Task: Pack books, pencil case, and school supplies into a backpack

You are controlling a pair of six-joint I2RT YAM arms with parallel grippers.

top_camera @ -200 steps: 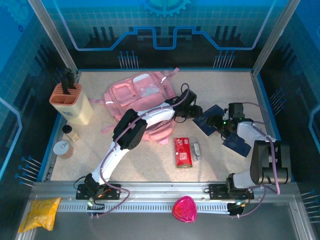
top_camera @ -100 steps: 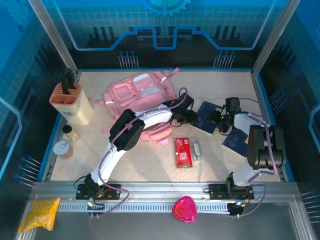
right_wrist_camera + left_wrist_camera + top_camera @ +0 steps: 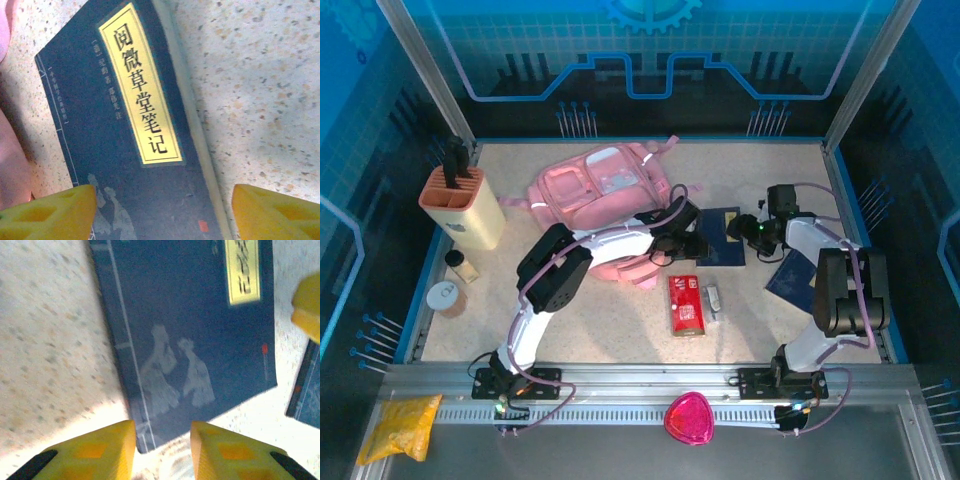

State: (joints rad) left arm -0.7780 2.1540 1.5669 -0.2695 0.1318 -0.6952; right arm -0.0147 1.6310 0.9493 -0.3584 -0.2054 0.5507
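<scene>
Currently the dark navy book (image 3: 720, 250) lies flat on the counter (image 3: 620, 320), between the pink backpack (image 3: 605, 195) and the right arm. Its cover bears a yellow title strip with black characters, thin white ruling and two pale figures. Left tool (image 3: 162, 437): fingers slightly apart over one corner, gripping nothing. Right tool (image 3: 165, 202): fingers wide apart, straddling the book
</scene>
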